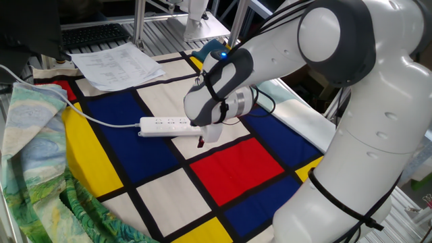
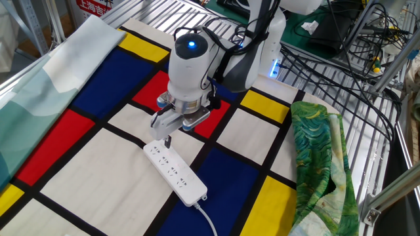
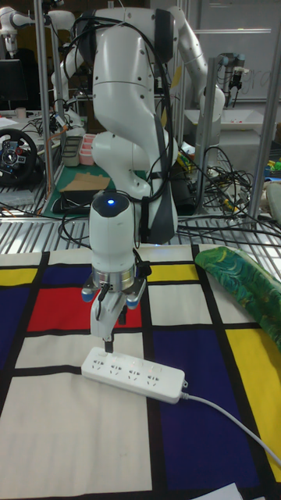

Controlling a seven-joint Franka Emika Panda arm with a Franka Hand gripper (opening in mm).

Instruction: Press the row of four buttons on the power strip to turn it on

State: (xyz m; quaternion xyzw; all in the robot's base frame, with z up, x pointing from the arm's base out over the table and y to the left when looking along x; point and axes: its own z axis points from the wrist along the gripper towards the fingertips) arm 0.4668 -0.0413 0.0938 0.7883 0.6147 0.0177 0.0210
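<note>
- The gripper (image 3: 107,341) pointed straight down, its dark tip just above the power strip's (image 3: 134,373) 9 o'clock end in the tall fixed view; whether it touched the strip could not be told.
- The gripper was released, its fingertips wide apart.
- The power strip (image 2: 174,172) lay flat on the checked cloth (image 2: 72,183) covering the worktop, across a white panel and a black line.
- Its cord (image 1: 94,120) ran off toward 9 o'clock in one fixed view, toward the printed papers (image 1: 116,65).
- A green patterned fabric (image 2: 319,164) lay at 3 o'clock in the other fixed view.
</note>
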